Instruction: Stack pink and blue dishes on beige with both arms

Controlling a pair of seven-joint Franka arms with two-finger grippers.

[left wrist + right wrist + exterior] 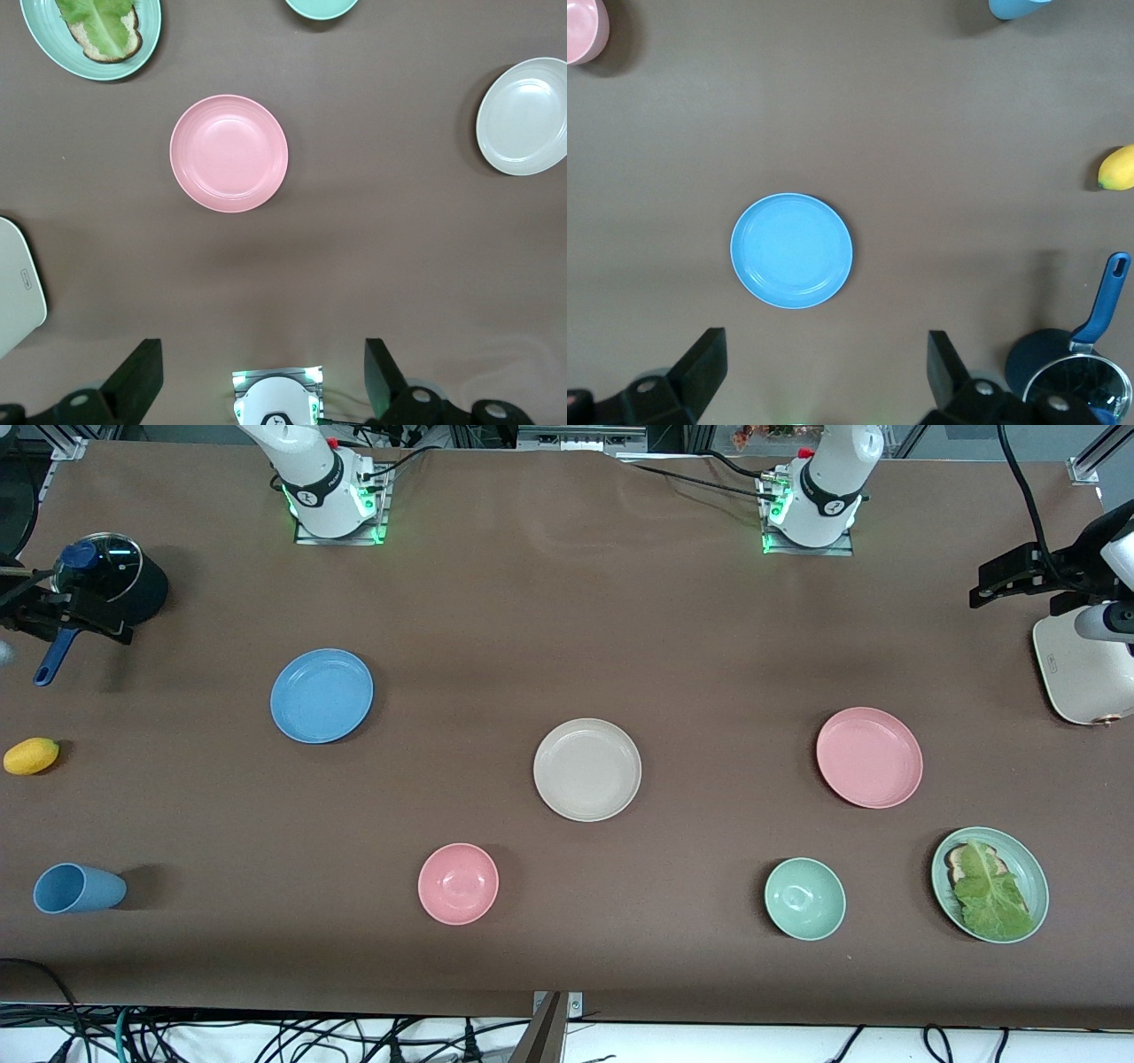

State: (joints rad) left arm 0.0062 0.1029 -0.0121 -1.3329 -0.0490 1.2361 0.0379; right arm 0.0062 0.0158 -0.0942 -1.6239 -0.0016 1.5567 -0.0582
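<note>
The sky blue plate (322, 695) lies toward the right arm's end of the table. At the middle sits the beige plate (586, 769), and the pale pink plate (869, 757) is toward the left arm's end. All three are bare and apart. My left gripper (263, 376) hangs open high over the table near its own base, with the pink plate (229, 153) and the beige plate (524, 116) below it. The right gripper (824, 367) is likewise open and high, with the blue plate (792, 251) below it. Neither holds anything.
Nearer the front camera lie a pink bowl (458, 883), a mint bowl (804, 899), a mint plate with lettuce (990, 883) and a blue cup (75, 888). A yellow fruit (31, 755) and a lidded pot (111, 584) sit at the right arm's end, a white appliance (1085, 673) at the left arm's.
</note>
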